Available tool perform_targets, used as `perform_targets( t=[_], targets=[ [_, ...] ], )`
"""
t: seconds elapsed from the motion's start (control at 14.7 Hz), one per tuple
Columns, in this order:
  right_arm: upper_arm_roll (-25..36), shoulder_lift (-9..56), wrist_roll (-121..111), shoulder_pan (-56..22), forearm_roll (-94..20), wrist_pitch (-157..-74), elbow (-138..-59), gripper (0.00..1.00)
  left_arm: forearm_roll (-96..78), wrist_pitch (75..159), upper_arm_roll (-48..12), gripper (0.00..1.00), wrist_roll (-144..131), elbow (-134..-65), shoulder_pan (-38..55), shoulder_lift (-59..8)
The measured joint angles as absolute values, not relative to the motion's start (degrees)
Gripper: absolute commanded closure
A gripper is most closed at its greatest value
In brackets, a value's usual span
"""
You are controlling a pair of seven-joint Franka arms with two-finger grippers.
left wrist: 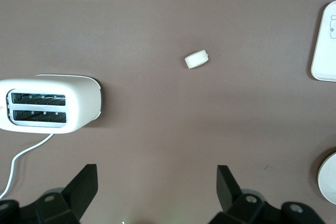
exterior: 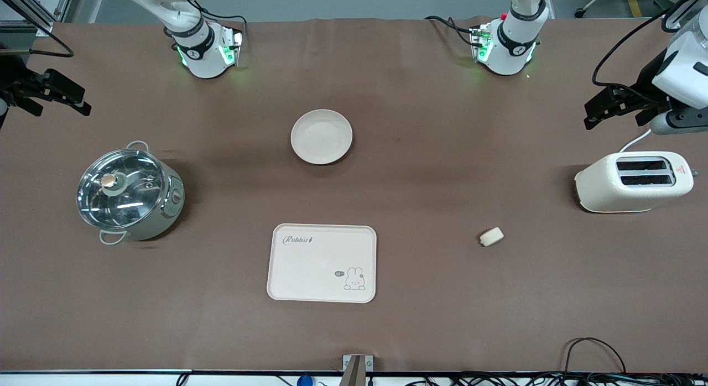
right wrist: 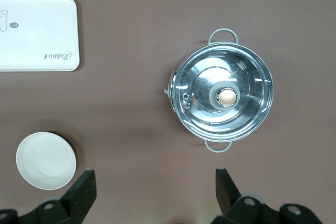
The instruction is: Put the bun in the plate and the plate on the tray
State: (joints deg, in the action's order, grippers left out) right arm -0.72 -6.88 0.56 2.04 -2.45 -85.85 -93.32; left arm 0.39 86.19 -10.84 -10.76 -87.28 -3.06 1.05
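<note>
The bun lies on the brown table, nearer the front camera than the toaster; it also shows in the left wrist view. The empty plate sits mid-table, farther from the camera than the tray, which is also empty. The right wrist view shows the plate and the tray. My left gripper is open and empty, up over the table's edge by the toaster. My right gripper is open and empty, high over the right arm's end of the table.
A cream toaster with its cord stands at the left arm's end, seen too in the left wrist view. A steel pot with a glass lid stands at the right arm's end, seen too in the right wrist view.
</note>
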Motion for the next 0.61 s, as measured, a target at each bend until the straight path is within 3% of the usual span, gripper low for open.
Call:
perform_targets(
  t=[0.61],
  targets=[
    [-0.96,-6.88,0.56,1.83,-2.68,-85.75,-93.32,0.00,0.40,85.52,-10.49,0.00,-10.76,-86.08,-3.28,0.95]
  ],
)
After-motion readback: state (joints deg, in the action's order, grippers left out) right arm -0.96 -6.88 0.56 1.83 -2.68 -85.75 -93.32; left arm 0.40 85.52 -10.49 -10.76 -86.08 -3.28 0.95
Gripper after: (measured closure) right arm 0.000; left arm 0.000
